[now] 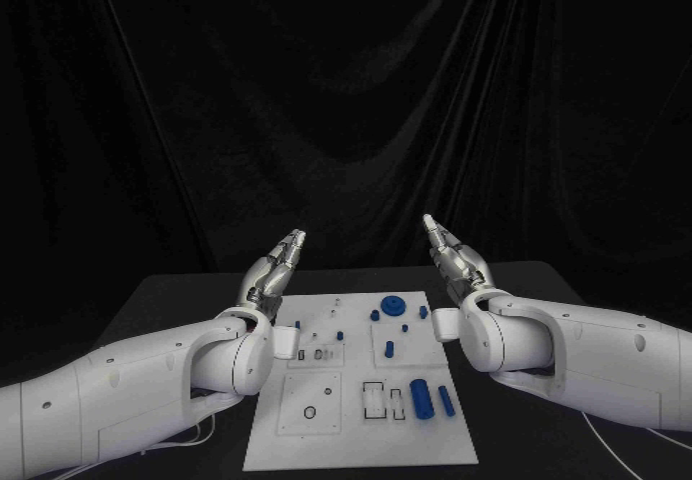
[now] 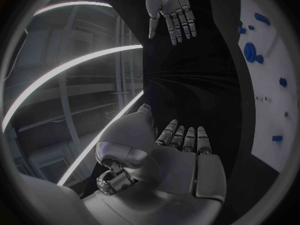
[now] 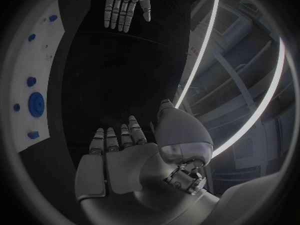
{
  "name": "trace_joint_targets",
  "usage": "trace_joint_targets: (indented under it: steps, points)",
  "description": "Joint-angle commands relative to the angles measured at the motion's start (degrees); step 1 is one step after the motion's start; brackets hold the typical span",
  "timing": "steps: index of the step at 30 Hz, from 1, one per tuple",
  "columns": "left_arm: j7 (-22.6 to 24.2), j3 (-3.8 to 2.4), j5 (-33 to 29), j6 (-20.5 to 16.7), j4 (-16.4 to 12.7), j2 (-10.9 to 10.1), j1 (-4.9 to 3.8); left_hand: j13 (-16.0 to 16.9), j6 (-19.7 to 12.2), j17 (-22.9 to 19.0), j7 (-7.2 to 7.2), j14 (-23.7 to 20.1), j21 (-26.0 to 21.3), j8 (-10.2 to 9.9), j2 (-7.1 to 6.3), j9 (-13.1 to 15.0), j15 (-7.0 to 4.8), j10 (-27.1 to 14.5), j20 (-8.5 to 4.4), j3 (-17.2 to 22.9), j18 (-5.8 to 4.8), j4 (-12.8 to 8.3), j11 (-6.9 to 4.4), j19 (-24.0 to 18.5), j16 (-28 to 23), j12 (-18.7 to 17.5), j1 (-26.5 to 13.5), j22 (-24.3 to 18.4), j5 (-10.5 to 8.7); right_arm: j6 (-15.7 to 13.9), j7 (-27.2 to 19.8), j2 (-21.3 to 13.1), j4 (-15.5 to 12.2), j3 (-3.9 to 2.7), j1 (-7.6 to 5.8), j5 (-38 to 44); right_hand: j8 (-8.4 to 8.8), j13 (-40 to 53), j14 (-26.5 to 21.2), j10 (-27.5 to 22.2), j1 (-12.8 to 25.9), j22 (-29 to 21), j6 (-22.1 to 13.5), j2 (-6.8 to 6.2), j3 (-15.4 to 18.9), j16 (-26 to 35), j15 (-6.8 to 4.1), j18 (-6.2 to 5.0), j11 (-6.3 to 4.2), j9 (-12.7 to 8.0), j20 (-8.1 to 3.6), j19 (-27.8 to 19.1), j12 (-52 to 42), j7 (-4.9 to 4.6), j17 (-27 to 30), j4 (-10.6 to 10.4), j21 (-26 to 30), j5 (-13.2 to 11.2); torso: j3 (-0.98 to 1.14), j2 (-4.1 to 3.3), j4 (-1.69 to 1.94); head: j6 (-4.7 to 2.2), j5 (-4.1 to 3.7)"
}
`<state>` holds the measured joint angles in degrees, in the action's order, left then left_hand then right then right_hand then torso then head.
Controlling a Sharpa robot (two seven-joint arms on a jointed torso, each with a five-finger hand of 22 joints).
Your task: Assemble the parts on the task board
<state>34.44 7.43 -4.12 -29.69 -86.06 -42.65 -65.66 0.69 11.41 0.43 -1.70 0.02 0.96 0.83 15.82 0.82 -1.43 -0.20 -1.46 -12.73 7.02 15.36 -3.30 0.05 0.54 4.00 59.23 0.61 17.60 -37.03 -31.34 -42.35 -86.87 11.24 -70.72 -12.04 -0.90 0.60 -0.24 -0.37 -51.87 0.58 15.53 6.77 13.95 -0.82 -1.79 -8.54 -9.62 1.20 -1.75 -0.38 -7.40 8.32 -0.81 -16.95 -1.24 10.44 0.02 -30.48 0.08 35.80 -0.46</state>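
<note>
The left hand (image 1: pixel 274 265) is raised above the far end of the table, just left of centre in the head view, its fingers straight, held side by side and pointing up and slightly right. It holds nothing and touches nothing. The right hand (image 1: pixel 454 255) mirrors it just right of centre, fingers straight and tipped slightly left, also empty and clear of everything. The 2 hands face each other, palms inward, well apart, with a dark gap between them.

In the left wrist view the left hand (image 2: pixel 181 155) shows an open palm with fingers extended, and the right hand (image 2: pixel 170 10) sits at the top of the circle with fingers spread. In the right wrist view the right hand (image 3: pixel 125 155) is likewise flat and open, and the left hand (image 3: pixel 128 2) appears at the top with fingers extended.

The board (image 1: pixel 325 440) lies flat on the black table (image 1: pixel 173 300), in the lower centre of the head view, below and between the hands. Blue parts rest on it: a round disc (image 1: pixel 391 305) near its upper edge, a short peg (image 1: pixel 388 349) below that, and a thick cylinder (image 1: pixel 421 397) with a thinner rod (image 1: pixel 446 401) just beside it toward the lower right. Smaller blue pieces dot the upper left of the board; their shapes are too small to tell.
</note>
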Motion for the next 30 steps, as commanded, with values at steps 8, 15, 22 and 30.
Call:
trace_joint_targets:
  steps: [8,15,22,30]
  points:
    - [12.14,3.74,-6.74,22.33,2.39,1.40,-3.46,-0.01,-0.04,-0.43,-0.64,-0.02,-0.96,0.64,0.08,0.67,-0.59,0.14,0.24,-1.37,-2.37,1.40,-1.64,-0.05,-0.54,-0.27,1.98,-0.61,1.18,4.38,-1.67,0.17,0.27,0.55,-0.76,-5.99,-1.20,0.69,0.24,0.77,-0.75,-0.58,0.87,0.23,0.62,0.82,-9.29,-1.54,0.03,0.73,-0.83,0.38,-0.88,-0.02,0.81,0.24,1.24,1.41,0.01,0.01,0.00,-0.01,-0.01]
    - [11.92,4.66,-7.21,31.22,4.67,0.74,-4.12,-0.05,-0.26,-0.43,-0.54,-0.02,-0.96,0.63,0.08,0.66,1.00,0.12,3.96,-1.69,-0.31,1.38,-1.40,-0.05,-0.54,-0.61,2.82,-0.61,1.26,6.09,-0.53,0.19,1.50,0.55,-0.76,-3.27,-1.26,0.71,0.24,0.72,-1.53,-0.58,1.12,0.18,1.31,0.82,-7.23,-1.59,1.74,0.76,1.09,0.38,-1.28,-1.03,0.81,0.26,1.24,1.69,0.00,-0.05,0.07,2.34,0.29]
    - [10.66,4.66,-5.29,32.78,4.15,-0.99,-4.17,0.17,1.46,-0.43,1.47,-0.02,-0.80,0.94,-0.50,0.89,4.92,0.33,13.94,0.93,1.91,-0.92,1.26,0.11,-0.54,0.65,11.07,-0.47,9.85,9.93,-0.38,-0.85,2.03,0.55,-1.61,6.74,-3.81,1.90,7.32,3.72,-9.61,2.90,8.03,-1.68,-0.09,-6.24,8.11,-1.35,11.67,1.57,13.59,8.70,-11.15,-4.25,-1.99,0.46,-4.48,6.81,-0.06,0.00,0.09,4.08,0.53]
    - [6.93,4.67,1.98,34.67,0.93,-6.07,-6.73,0.39,4.20,-0.38,1.98,0.02,0.16,1.39,-0.55,1.20,7.64,0.57,15.78,3.96,3.29,-5.49,2.21,1.25,-0.46,2.00,16.55,0.22,17.63,9.74,3.09,-3.77,0.20,0.55,-6.74,20.64,-5.23,2.58,30.84,11.72,-20.41,7.95,12.18,-4.20,-1.75,-21.12,14.16,-0.31,16.64,1.76,18.42,33.22,-21.83,-7.98,-4.62,0.42,-17.08,12.03,-0.05,-0.16,-0.06,7.02,1.09]
